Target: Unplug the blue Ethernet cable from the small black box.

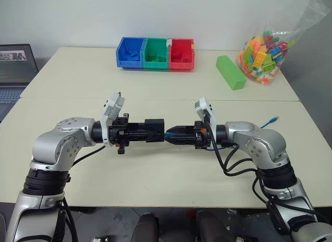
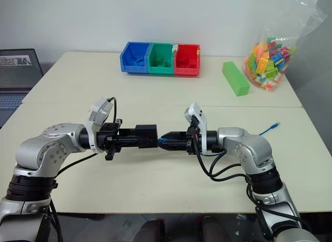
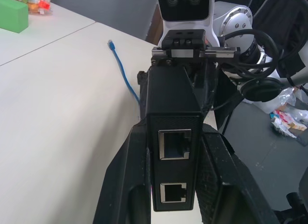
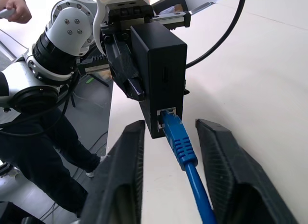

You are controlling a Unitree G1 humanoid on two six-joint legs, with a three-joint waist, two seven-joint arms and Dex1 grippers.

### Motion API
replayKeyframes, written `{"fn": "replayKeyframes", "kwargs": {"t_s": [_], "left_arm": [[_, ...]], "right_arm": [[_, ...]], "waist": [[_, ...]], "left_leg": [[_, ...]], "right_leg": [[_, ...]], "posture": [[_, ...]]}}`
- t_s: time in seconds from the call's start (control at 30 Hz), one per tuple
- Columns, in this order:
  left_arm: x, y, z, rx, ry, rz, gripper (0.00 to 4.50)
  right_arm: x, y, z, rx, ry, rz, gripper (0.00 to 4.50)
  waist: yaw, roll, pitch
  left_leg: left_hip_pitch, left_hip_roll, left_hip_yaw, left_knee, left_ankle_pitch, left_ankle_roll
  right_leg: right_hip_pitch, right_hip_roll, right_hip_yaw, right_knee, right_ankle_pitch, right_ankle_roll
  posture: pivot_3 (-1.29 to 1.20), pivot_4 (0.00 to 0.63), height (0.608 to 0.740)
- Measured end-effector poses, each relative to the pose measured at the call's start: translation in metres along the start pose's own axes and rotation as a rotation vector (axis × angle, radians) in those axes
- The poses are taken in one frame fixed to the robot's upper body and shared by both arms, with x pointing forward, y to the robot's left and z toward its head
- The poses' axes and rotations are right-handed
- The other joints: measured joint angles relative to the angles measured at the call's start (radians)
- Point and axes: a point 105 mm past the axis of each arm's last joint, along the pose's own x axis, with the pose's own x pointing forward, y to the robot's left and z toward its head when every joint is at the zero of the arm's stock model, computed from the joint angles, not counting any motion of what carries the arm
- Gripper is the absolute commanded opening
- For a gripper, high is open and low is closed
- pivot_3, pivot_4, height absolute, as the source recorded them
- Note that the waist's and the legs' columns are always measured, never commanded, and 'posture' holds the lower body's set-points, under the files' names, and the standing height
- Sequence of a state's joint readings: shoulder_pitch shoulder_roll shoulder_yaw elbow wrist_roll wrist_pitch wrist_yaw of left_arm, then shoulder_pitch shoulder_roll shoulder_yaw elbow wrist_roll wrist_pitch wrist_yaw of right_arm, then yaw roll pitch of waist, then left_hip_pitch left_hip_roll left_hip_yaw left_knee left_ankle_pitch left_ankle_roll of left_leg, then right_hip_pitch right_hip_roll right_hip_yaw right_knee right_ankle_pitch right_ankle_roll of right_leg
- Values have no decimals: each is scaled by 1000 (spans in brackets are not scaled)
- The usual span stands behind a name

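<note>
The left pincer (image 1: 136, 133) is clamped on the small black box (image 1: 154, 130), holding it level above the surface (image 1: 155, 174) with its port edge facing the other arm, a hold that seems meant to brace the box against a pull. The blue Ethernet cable (image 4: 179, 140) is still plugged into that port; its cord trails away to a free plug (image 1: 275, 118) lying on the surface at about three o'clock from the box. The right pincer (image 4: 168, 152) meets the box head-on, its fingers (image 4: 221, 161) standing apart on either side of the plug boot without touching it, apparently lined up to close on it and draw it straight out.
</note>
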State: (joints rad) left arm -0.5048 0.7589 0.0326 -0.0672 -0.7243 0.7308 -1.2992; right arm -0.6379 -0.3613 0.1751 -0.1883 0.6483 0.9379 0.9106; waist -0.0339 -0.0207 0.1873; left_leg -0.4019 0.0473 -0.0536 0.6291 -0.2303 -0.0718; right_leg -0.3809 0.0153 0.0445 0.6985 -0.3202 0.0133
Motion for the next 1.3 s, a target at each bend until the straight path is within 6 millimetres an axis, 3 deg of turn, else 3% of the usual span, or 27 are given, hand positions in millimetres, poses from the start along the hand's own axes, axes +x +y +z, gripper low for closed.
{"fn": "replayKeyframes", "kwargs": {"t_s": [0.13, 1.27, 1.3], "left_arm": [[0, 0, 0, -2, 0, -1, 789], [6, -10, -1, 7, 3, -61, 789], [6, -11, -2, 5, 2, -64, 789]], "right_arm": [[-2, 0, 0, 0, 5, 9, 41], [-16, 9, -1, -9, 39, 72, 26], [-16, 10, 0, -3, 39, 73, 376]], "waist": [[0, 0, 0], [0, 0, 0], [0, 0, 0]], "left_leg": [[0, 0, 0, 0, 0, 0], [0, 0, 0, 0, 0, 0], [0, 0, 0, 0, 0, 0]], "right_leg": [[0, 0, 0, 0, 0, 0], [0, 0, 0, -1, 0, 0], [0, 0, 0, -1, 0, 0]], "posture": [[0, 150, 740], [0, 150, 740], [0, 150, 740]]}}
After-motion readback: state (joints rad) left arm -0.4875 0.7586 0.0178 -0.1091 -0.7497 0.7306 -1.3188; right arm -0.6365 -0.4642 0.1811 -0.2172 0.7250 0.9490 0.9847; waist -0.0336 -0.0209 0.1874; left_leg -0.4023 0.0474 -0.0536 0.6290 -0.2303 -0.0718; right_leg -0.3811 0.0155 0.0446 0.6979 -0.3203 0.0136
